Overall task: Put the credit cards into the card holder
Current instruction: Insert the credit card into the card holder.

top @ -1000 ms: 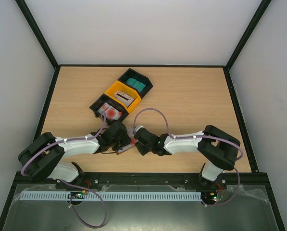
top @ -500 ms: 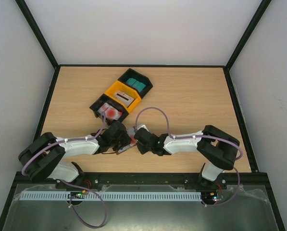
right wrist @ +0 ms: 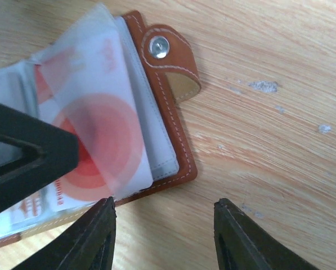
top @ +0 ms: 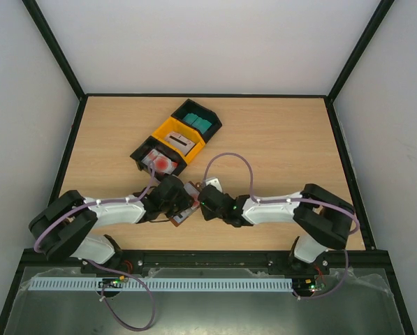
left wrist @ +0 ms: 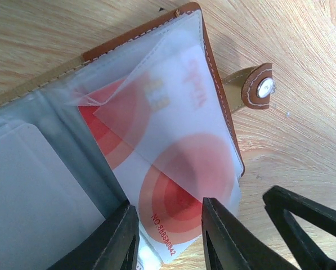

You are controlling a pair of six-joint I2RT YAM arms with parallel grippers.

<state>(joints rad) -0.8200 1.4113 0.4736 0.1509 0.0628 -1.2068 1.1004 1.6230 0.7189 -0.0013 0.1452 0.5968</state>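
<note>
One open card holder (right wrist: 169, 121) lies near three card-filled bins (top: 167, 130).

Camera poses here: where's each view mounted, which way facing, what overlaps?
Top external: above, behind the robot, looking down at the table; left arm and right arm show.
Left wrist: on that wrist, looking down at the open card holder; left tool shows.
Right wrist: likewise, facing the holder's edge and table; right tool shows.
Shared: both wrist views show the snap tab and red-circled card.
</note>
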